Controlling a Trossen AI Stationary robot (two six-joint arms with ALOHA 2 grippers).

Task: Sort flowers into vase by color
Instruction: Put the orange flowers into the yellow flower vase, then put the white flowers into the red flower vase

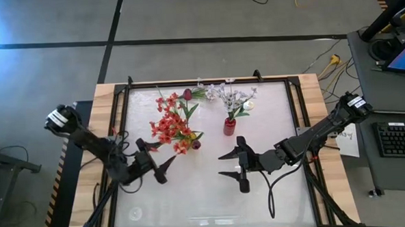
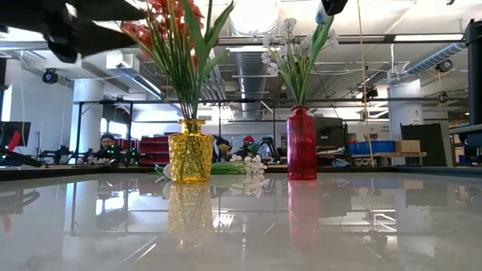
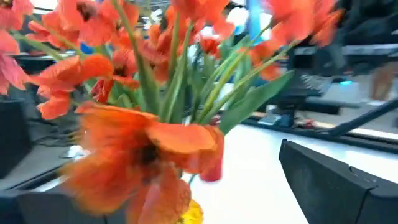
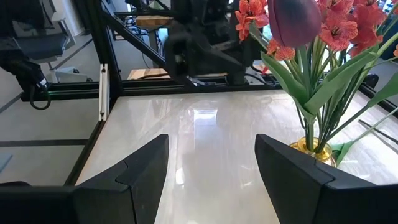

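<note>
ribbed red glass vase [image 2: 301,143] — faceted amber vase [image 2: 190,150]

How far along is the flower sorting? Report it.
Mostly done: red-orange flowers stand in the yellow vase, white flowers in the red vase. Nothing is in hand: left gripper and right gripper are open, empty. Left: a white spray lying behind the vases.

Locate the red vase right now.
High view: the red vase stands upright right of table centre, holding white flowers. In the low view it's right of the yellow vase, apart from it.
</note>
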